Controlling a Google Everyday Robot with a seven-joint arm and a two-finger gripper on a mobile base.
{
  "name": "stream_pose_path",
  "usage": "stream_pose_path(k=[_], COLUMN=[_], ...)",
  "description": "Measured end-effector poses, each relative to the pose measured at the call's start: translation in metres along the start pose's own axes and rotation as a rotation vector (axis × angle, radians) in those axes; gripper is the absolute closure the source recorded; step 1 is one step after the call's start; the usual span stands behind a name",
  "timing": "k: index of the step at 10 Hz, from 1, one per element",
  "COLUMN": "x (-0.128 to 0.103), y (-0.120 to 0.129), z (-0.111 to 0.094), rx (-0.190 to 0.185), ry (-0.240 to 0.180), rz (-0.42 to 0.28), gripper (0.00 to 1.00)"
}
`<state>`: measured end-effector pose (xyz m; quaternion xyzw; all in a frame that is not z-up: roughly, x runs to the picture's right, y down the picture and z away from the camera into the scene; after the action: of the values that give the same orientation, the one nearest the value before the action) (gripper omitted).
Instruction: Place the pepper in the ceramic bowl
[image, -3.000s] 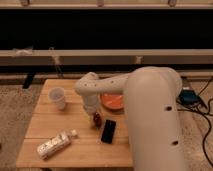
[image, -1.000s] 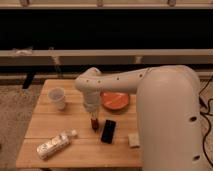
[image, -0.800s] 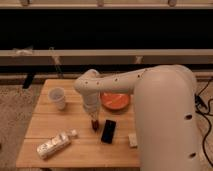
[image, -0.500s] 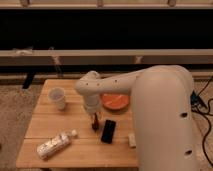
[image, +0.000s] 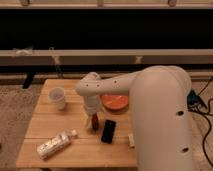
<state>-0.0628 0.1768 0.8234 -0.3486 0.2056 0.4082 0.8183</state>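
Gripper (image: 92, 116) over slim dark-red glossy pepper (image: 95, 123), beside flat black phone (image: 108, 131); grip state: open. Off-centre pinch could drop it short of round orange-red ceramic bowl (image: 116, 103).

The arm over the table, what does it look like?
The arm is a fat, smooth, off-white tube with rounded joints and a few small dark dots. Its gripper, small and off-white too, is at the tip, low over the wooden table.

You face what looks like a lab: carpet (image: 17, 107), a wooden table (image: 55, 125), cables (image: 202, 102) at 3 o'clock, the gripper (image: 93, 119) low over the table's centre.
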Motion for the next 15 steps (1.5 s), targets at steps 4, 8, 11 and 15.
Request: stream_pose_path(k=[4,8,11,15], x=[-0.008,-0.010,-0.006,0.000], y=[0.004,0.001,-0.003,-0.011], z=[0.015,0.024,0.030,0.021], rx=[0.016,0.028,0.031,0.013], ry=[0.004,0.025,0.053,0.047], rz=[-0.015,-0.015,-0.017,-0.030], gripper=[0.20,0.42,0.73,0.90])
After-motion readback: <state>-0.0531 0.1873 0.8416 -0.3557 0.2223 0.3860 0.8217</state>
